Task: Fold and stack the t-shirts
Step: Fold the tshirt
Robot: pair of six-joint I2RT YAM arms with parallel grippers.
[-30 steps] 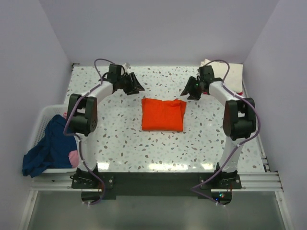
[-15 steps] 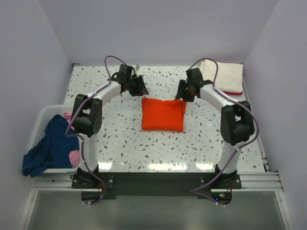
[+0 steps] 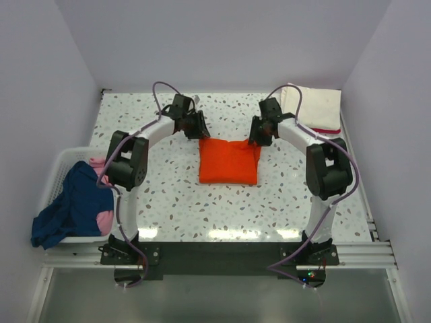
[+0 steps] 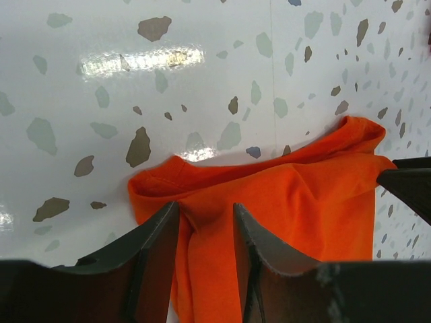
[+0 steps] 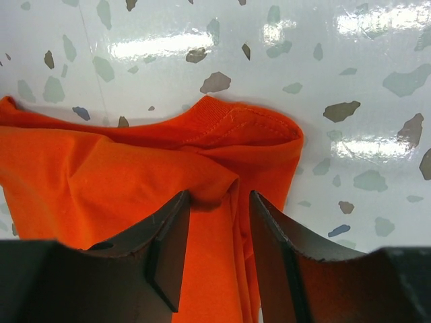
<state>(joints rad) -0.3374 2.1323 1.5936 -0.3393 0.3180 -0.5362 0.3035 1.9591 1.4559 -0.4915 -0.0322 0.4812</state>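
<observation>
From above, the folded orange t-shirt (image 3: 229,161) lies flat near the middle of the speckled counter (image 3: 175,195). The left gripper (image 3: 200,128) is at its far left corner and the right gripper (image 3: 256,134) at its far right corner. A folded cream t-shirt (image 3: 315,106) lies in the far right corner of the counter, with a red t-shirt (image 3: 328,130) showing as a strip under its near edge. At the left, a white slatted basket (image 3: 57,165) holds a crumpled navy t-shirt (image 3: 71,208) that hangs over its near rim, with a pink t-shirt (image 3: 103,220) beside it.

In the left wrist view, the left gripper (image 4: 204,212) is down on the corner of the orange t-shirt (image 4: 303,202). Its jaws stand apart, a raised ridge of cloth between them, not pinched.

In the right wrist view, the right gripper (image 5: 219,198) straddles a fold of the orange t-shirt (image 5: 101,175) just below the stitched hem (image 5: 222,108). Its jaws are likewise parted, not clenched on the cloth.
</observation>
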